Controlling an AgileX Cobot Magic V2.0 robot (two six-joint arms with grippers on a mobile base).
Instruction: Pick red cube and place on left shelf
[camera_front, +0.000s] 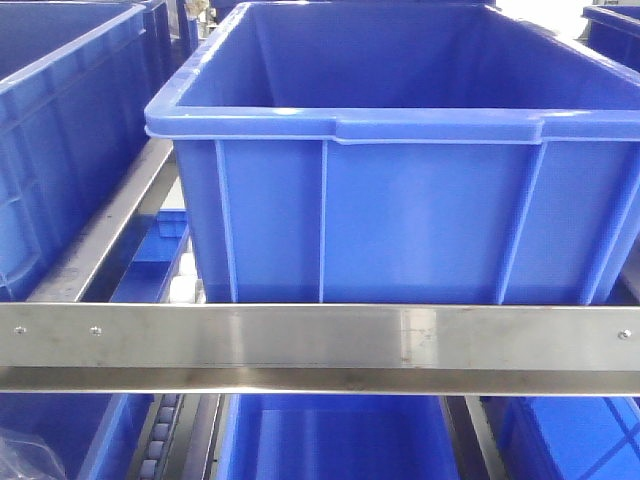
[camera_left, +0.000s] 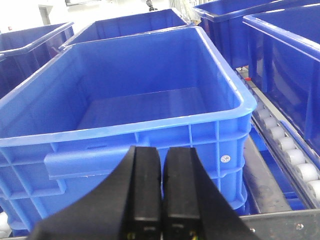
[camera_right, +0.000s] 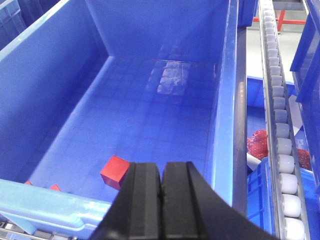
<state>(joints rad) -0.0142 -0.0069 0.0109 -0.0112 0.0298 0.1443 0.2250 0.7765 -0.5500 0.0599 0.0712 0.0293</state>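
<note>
Beyond the right jaws (camera_right: 161, 200) (both pairs closed, empty), red cube (camera_right: 114, 171) sits inside a blue bin (camera_right: 226, 100)

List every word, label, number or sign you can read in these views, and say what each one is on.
No text can be read in any view.
Small round white sticker on the front wall of the blue bin, left wrist view: print too small to read.
Steel rail, front view: only screws, no markings.
Bin with the red cube, right wrist view: no lettering visible.
</note>
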